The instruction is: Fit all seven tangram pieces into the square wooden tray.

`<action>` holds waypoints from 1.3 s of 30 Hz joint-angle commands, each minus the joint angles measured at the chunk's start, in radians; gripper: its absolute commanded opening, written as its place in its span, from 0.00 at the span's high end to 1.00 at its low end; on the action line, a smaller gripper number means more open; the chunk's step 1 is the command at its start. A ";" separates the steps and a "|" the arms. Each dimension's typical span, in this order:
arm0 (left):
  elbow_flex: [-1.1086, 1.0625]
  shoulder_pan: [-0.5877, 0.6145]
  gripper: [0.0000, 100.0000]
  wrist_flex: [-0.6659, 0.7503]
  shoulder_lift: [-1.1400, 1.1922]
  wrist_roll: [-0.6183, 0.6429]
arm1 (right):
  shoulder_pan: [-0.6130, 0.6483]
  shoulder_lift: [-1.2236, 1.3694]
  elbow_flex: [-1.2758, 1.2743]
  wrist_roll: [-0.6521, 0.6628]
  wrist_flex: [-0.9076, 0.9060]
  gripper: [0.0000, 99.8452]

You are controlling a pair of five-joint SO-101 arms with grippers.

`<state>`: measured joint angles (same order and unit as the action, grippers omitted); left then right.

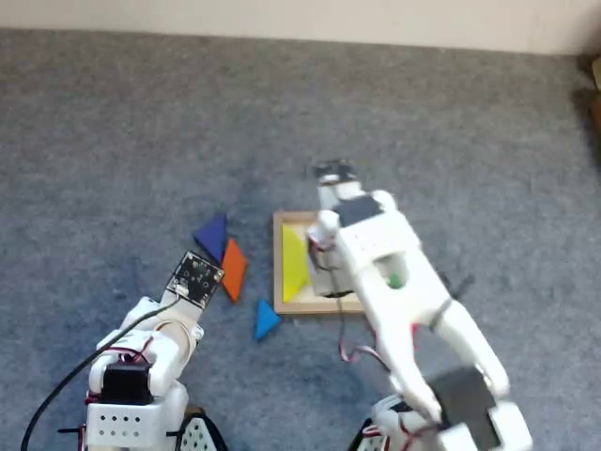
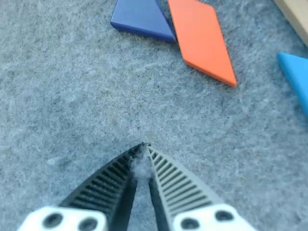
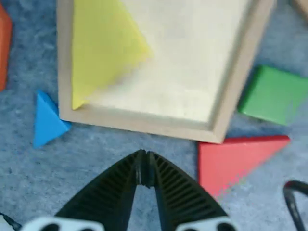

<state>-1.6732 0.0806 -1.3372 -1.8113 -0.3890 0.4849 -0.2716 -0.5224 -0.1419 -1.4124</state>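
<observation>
The square wooden tray (image 1: 279, 268) lies mid-table with a yellow triangle (image 1: 295, 265) in it against one side. In the right wrist view my right gripper (image 3: 144, 158) is shut and empty, hovering over carpet just outside the tray's rim (image 3: 139, 120). A red triangle (image 3: 236, 159) and a green square (image 3: 274, 94) lie outside the tray's corner, and a light blue triangle (image 3: 45, 120) lies off the opposite corner. My left gripper (image 2: 143, 149) is shut on nothing above bare carpet, short of the dark blue triangle (image 2: 139, 17) and the orange parallelogram (image 2: 202, 38).
Grey carpet covers the whole surface. In the high view the right arm (image 1: 394, 282) reaches over the tray's right part and hides it. The dark blue triangle (image 1: 213, 235), orange parallelogram (image 1: 233, 268) and light blue triangle (image 1: 266, 319) lie left of the tray.
</observation>
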 commanded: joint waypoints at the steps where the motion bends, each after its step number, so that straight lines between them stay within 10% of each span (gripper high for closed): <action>1: -0.022 0.007 0.99 -0.003 -0.022 -0.008 | -0.079 -0.205 -0.073 0.017 -0.005 0.98; 15: -0.022 0.007 0.99 -0.003 -0.022 -0.008 | -0.236 -0.338 -0.383 -0.201 0.163 0.58; 39: -0.022 0.007 0.99 -0.003 -0.022 -0.008 | -0.401 -0.059 -0.561 -0.101 0.452 0.58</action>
<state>-1.6732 0.0806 -1.3372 -1.8113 -0.3890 0.1718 -0.4173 -1.1254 -0.3199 -0.9628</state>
